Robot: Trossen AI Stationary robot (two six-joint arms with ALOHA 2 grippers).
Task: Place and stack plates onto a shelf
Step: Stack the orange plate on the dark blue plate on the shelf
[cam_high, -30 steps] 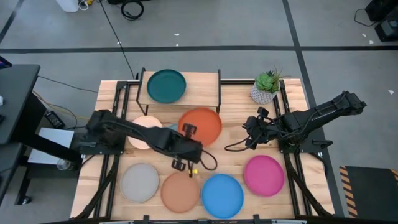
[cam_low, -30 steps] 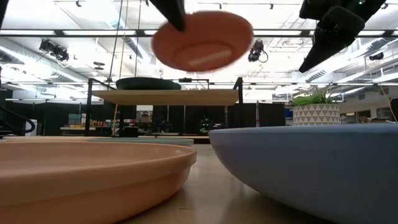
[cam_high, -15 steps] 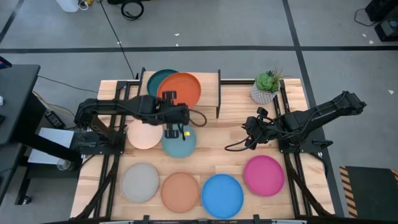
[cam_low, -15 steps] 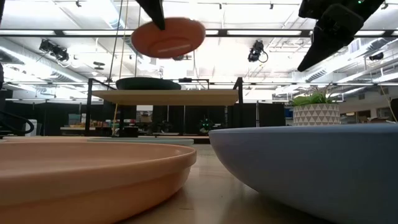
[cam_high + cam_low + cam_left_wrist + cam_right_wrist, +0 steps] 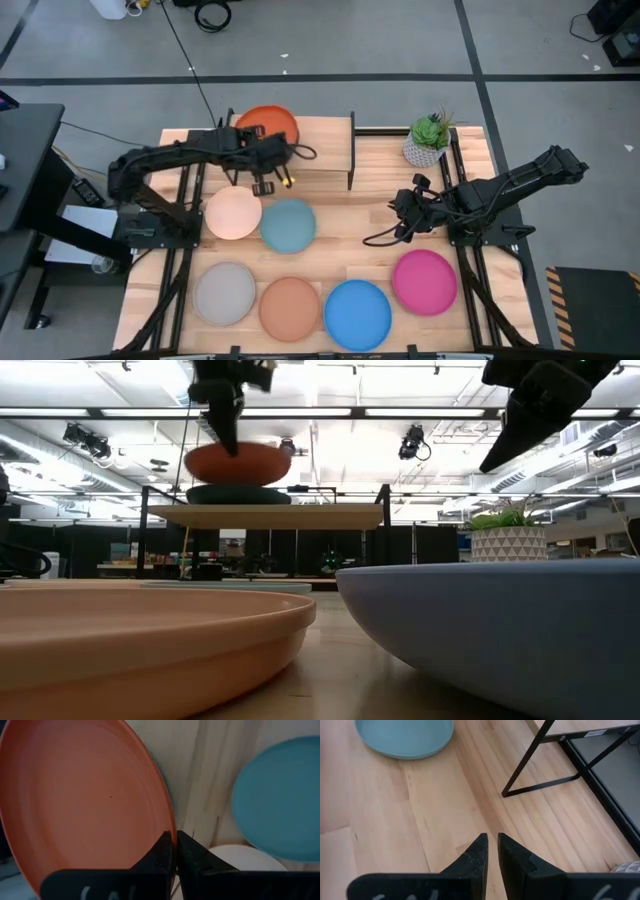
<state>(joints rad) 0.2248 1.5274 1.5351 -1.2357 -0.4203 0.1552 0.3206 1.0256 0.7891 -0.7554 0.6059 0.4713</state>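
An orange plate (image 5: 266,121) sits level over the dark teal plate (image 5: 238,494) on the left half of the shelf (image 5: 322,140). My left gripper (image 5: 262,146) is shut on the orange plate at its near side. In the low view it comes down on the plate (image 5: 235,463) from above. My right gripper (image 5: 401,222) is shut and empty, hovering right of the table's middle. The cream (image 5: 233,213), light blue (image 5: 288,224), grey (image 5: 225,293), terracotta (image 5: 290,308), bright blue (image 5: 357,314) and magenta (image 5: 424,282) plates lie flat on the table. My left gripper pinches the orange plate's rim (image 5: 169,826) on its near side between its two fingers, one on the plate's inner face and one outside. The fingers (image 5: 226,422) come from above. The plate is level over the dark teal plate; whether it rests on it I cannot tell.
A potted plant (image 5: 428,140) stands at the far right. The shelf's right half (image 5: 335,130) is bare board, and its black leg (image 5: 530,765) shows in the right wrist view. The cream and light blue plates lie between the shelf and the front row of plates.
My left gripper has carried the orange plate from above the table's middle toward the far edge and left, then down over the dark teal plate on the shelf. The plate has gone from tilted to level. The light blue plate has come into view.
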